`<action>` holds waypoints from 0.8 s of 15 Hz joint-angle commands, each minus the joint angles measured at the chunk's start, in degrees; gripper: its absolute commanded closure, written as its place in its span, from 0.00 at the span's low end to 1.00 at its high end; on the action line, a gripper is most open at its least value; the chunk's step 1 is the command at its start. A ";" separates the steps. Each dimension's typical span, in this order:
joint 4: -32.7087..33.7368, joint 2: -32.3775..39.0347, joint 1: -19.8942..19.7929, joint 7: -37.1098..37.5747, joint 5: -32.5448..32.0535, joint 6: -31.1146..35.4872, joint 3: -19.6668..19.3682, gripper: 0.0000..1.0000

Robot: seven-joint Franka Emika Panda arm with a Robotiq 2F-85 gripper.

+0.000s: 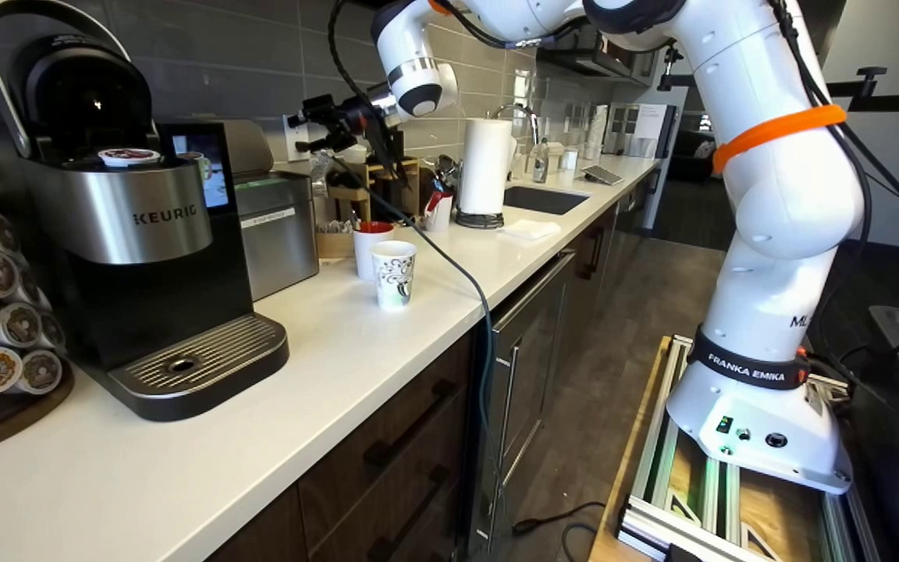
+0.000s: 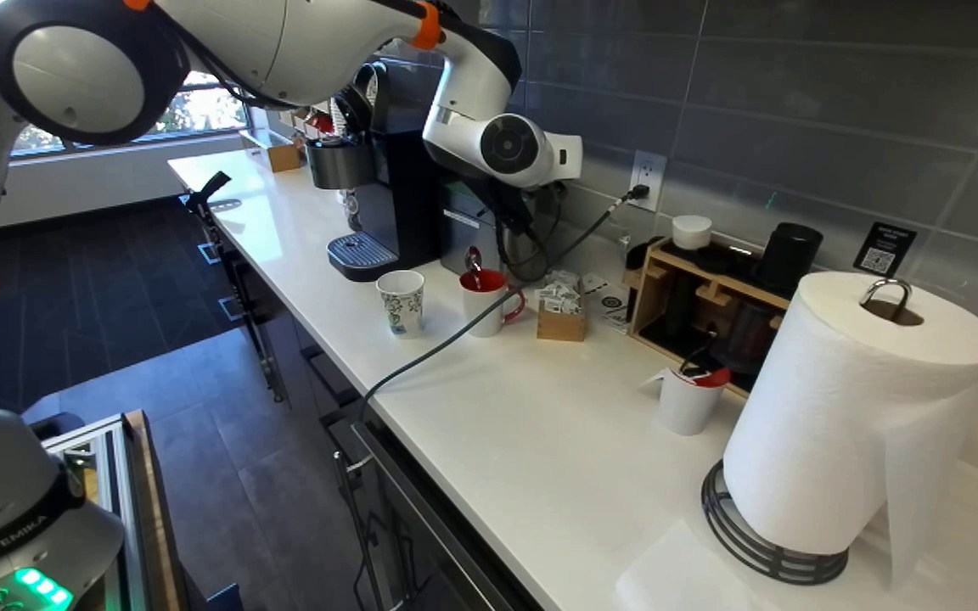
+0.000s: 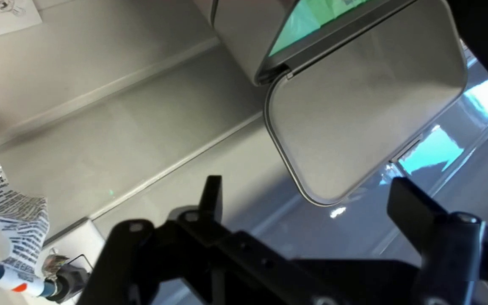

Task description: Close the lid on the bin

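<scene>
Bin lid (image 3: 367,101): standing open in upper right of the wrist view, slanting lengthwise toward top right, pointing one corner toward the spread fingers (image 3: 211,197) of the gripper (image 3: 307,180).

Stands upright near the back edge of the table (image 1: 356,351) as a boxy grey bin (image 1: 284,242) with lid (image 3: 367,101) open.

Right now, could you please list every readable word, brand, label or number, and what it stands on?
"KEURIG": the coffee machine.
"FRANKA EMIKA": the black band on the robot arm.
"ML", perhaps incomplete: the robot arm, above the band.
Too small or blurred: the label on the bin, the coffee machine's raised top, the coffee pods, the QR-code card, the printed tag, the white sheet.
No number is readable.
</scene>
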 commanded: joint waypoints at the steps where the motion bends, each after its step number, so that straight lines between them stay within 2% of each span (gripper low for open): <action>1: 5.66 4.03 0.64 -4.09 5.53 -2.11 -0.75 0.00; 4: 8.93 6.03 1.38 -5.90 7.54 -2.80 -0.85 0.00; 9: 12.50 8.60 3.01 -6.85 6.91 -5.26 -0.77 0.00; 12: 15.85 10.64 4.34 -8.35 7.28 -3.36 -0.74 0.00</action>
